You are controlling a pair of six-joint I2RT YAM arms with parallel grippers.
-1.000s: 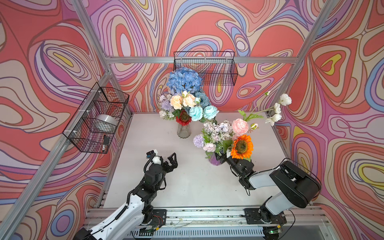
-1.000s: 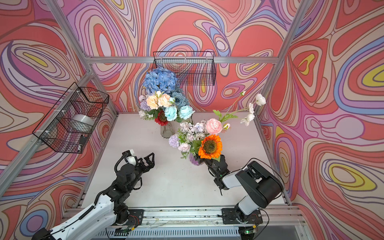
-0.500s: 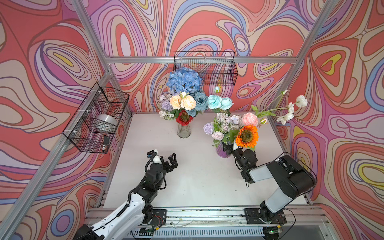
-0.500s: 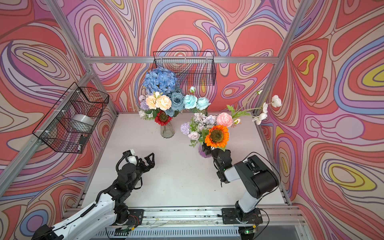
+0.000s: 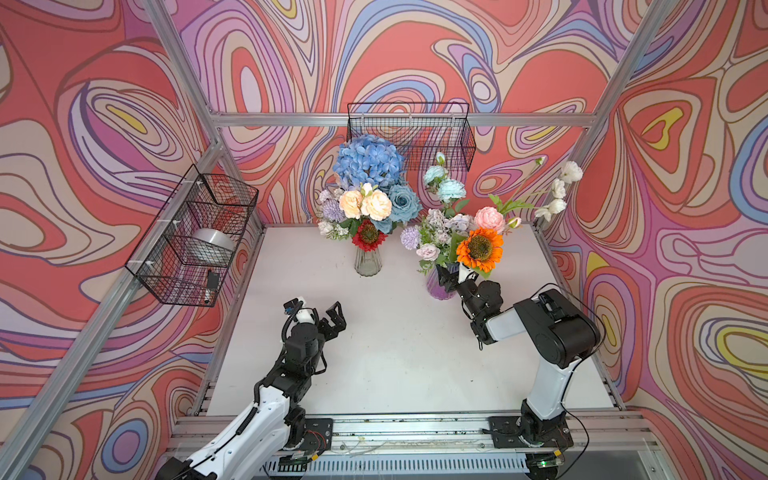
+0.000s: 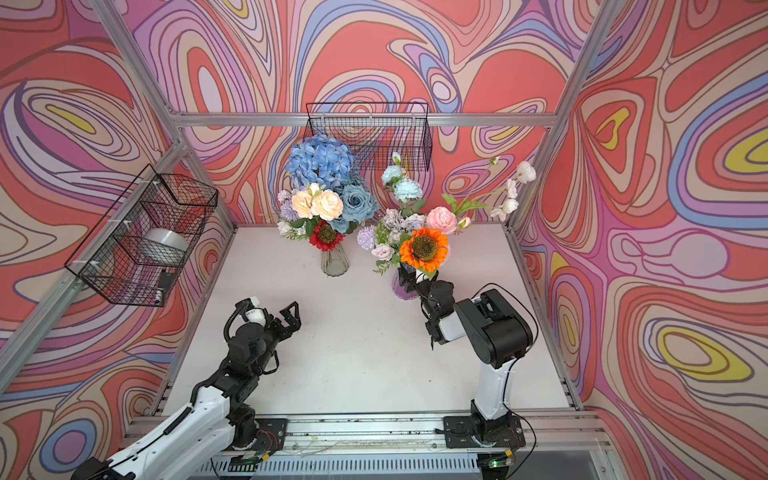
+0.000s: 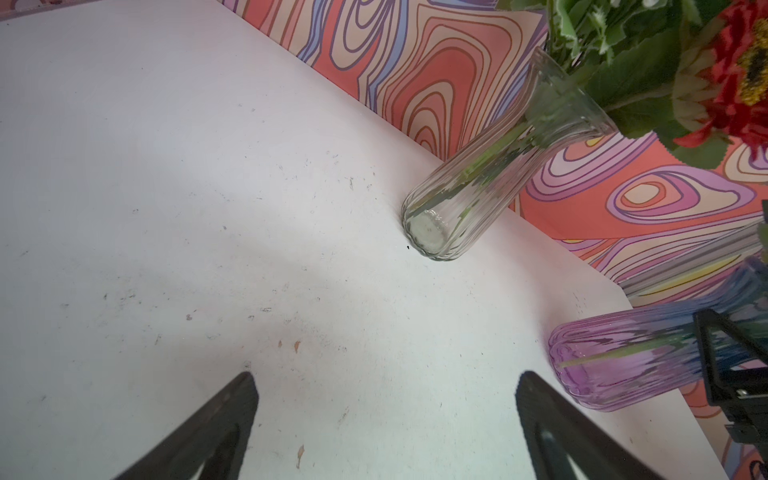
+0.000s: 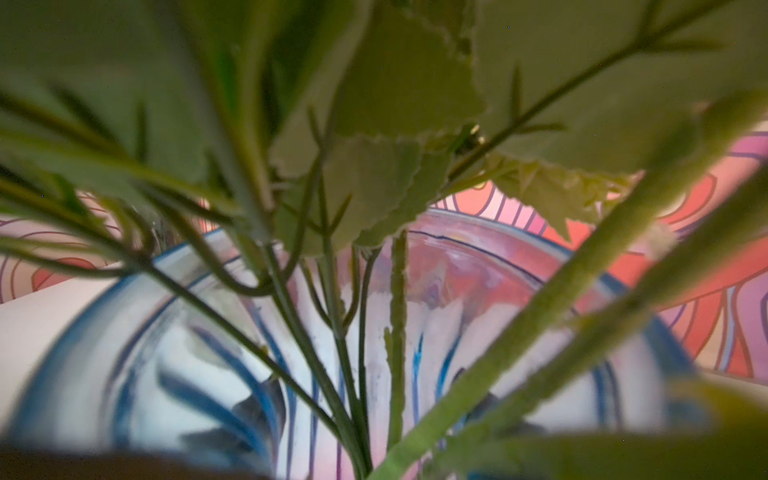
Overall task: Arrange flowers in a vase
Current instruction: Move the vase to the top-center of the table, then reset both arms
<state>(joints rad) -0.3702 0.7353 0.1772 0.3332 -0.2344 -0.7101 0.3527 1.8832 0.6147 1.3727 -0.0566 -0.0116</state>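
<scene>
A clear glass vase (image 5: 368, 262) (image 7: 469, 199) stands at the back middle of the table. It holds flowers: a blue hydrangea (image 5: 368, 162), peach and cream roses (image 5: 365, 203) and a red sunflower (image 5: 368, 235). To its right stands a purple vase (image 5: 436, 291) (image 6: 402, 291) (image 7: 615, 361) with an orange sunflower (image 5: 480, 248), a pink rose (image 5: 489, 218), aqua roses (image 5: 451, 189) and white sprays (image 5: 557, 195). My right gripper (image 5: 451, 277) straddles the purple vase's neck under the leaves. Whether it presses the glass is hidden. The right wrist view shows mostly stems (image 8: 395, 316), leaves and glass. My left gripper (image 5: 330, 318) (image 7: 384, 380) hangs open and empty over the front left table.
A black wire basket (image 5: 409, 137) hangs on the back wall behind the blooms. Another wire basket (image 5: 191, 237) on the left wall holds a silver round thing (image 5: 210, 243). The white table (image 5: 395, 353) is ringed by patterned walls and aluminium posts.
The purple vase and its flowers have travelled with my right gripper toward the back of the table. The left arm has shifted slightly.
</scene>
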